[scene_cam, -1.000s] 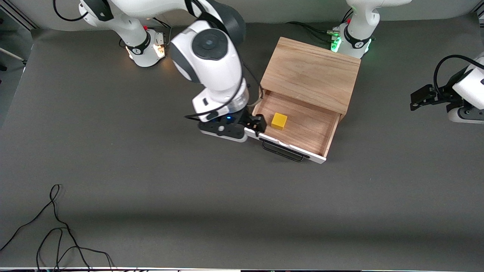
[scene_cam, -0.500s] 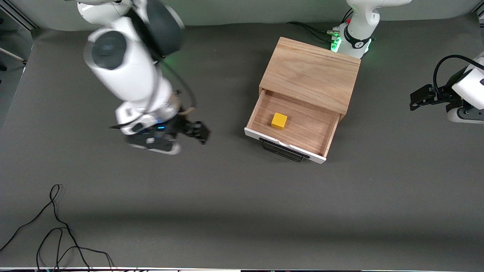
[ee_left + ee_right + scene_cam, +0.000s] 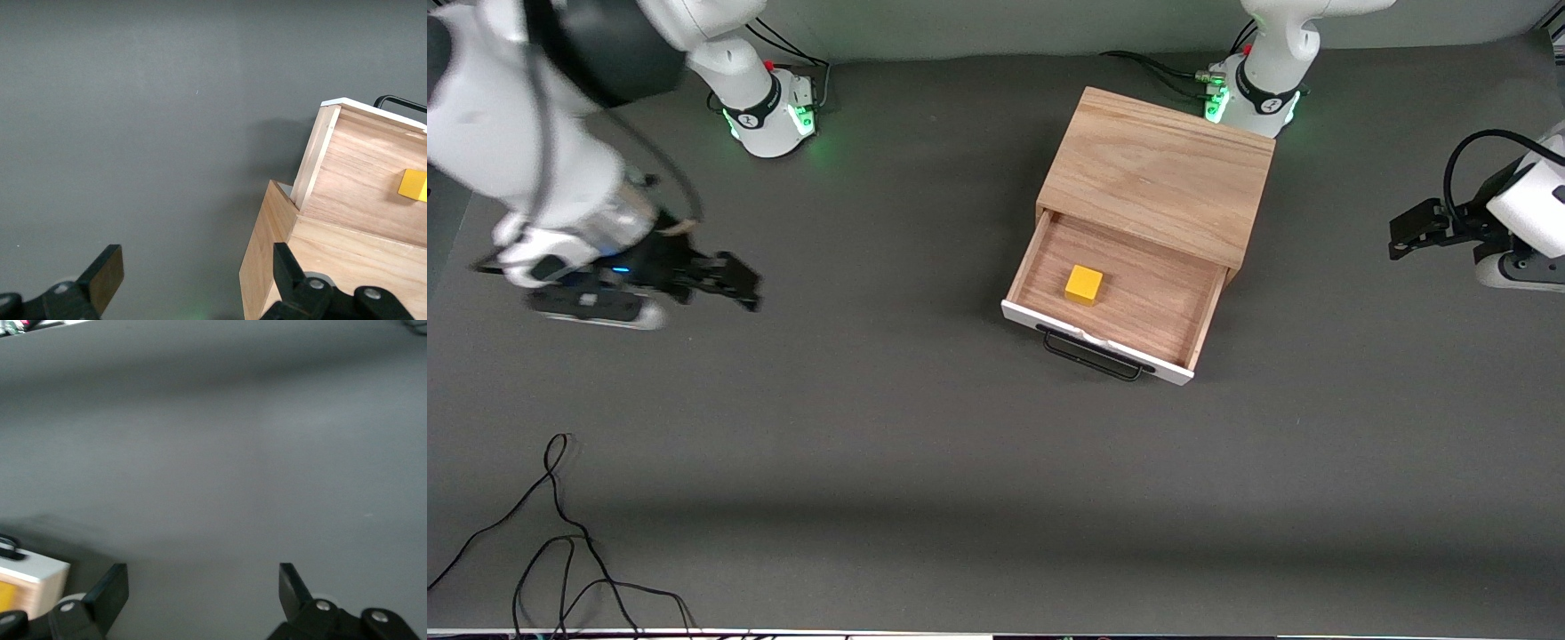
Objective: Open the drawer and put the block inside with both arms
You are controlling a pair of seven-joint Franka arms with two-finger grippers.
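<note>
Yellow block (image 3: 1084, 284) in open drawer (image 3: 1199, 334); right hand (image 3: 734, 283) and left hand (image 3: 1412, 232) wide, empty, well apart from it.

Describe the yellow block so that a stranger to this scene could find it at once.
Start at the light-wood box cabinet near the left arm's base. Its shallow wooden drawer with a white front panel is pulled open toward the front camera. The small bright yellow cube sits on the drawer's floor, the only coloured thing inside.

Yellow block (image 3: 1084, 284) lies in pulled-out drawer (image 3: 1200, 329) of wood cabinet (image 3: 1156, 173).
</note>
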